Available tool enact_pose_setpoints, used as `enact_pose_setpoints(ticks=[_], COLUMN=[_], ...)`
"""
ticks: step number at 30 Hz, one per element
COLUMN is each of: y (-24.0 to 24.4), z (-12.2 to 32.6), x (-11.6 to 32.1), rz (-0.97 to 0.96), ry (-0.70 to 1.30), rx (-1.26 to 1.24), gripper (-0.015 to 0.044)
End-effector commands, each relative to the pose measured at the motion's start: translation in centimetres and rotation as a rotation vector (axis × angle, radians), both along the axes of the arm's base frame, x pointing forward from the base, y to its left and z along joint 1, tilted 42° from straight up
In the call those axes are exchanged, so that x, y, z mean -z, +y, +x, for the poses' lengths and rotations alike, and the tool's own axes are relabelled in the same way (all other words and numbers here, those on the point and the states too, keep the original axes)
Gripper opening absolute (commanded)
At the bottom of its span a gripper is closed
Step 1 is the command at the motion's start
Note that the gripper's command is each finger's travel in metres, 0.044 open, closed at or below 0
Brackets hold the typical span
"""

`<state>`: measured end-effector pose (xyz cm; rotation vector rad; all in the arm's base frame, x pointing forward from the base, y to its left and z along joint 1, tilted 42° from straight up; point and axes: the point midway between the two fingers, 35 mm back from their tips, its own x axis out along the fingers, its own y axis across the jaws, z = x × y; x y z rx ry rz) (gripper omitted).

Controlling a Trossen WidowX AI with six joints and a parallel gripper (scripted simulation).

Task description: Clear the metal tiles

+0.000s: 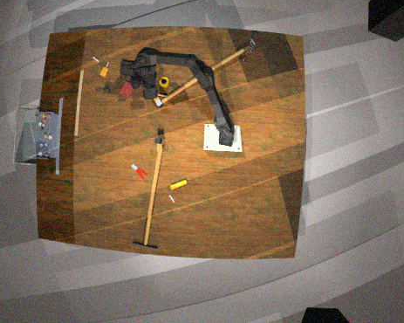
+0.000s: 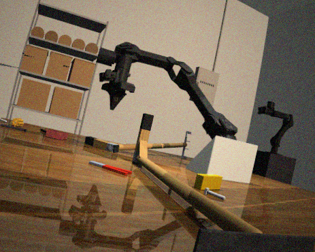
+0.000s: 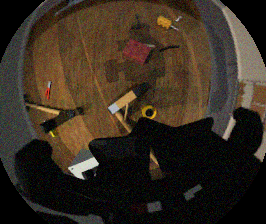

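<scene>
The long scraper [image 1: 154, 187] [image 2: 179, 183] [image 3: 43, 108] lies on the table [image 1: 230, 213], its black T-shaped blade [image 1: 145, 244] near the front edge. Its upright block [image 2: 143, 135] stands at the other end. My gripper [image 2: 113, 107] [image 3: 142, 120] is shut and empty, high above the table and away from the scraper. The clear catch box [image 1: 26, 162] is at the left edge in the top view. Small white and orange tiles [image 1: 45, 136] lie in the blue-grey area beside it; I cannot tell whether they are on the plate or in the box.
A rake-like tool [image 1: 232, 57] [image 2: 169, 146] lies diagonally under the arm. Near it are a pink block [image 1: 126, 89] [image 3: 138, 51] and a yellow ring [image 1: 167, 83]. A red-handled tool [image 1: 137, 170] [image 2: 116, 169] and a yellow block [image 1: 178, 184] [image 2: 208, 181] flank the scraper. A wooden strip [image 1: 78, 104] lies near the box.
</scene>
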<state>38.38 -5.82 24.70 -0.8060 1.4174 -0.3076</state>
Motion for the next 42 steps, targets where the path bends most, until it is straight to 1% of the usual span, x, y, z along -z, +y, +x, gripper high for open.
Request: enact_pose_setpoints(ticks=[1,23,42], y=[1.8,12.5,21.8], z=[0.8,2.5,1.0], x=[1.9,9.4,15.8], rz=[0.014,0.047,0.018], ry=[0.063,0.287,0.448], rx=[-0.053,-0.320,-0.519], gripper=[0.0000,0.0000,0.0000])
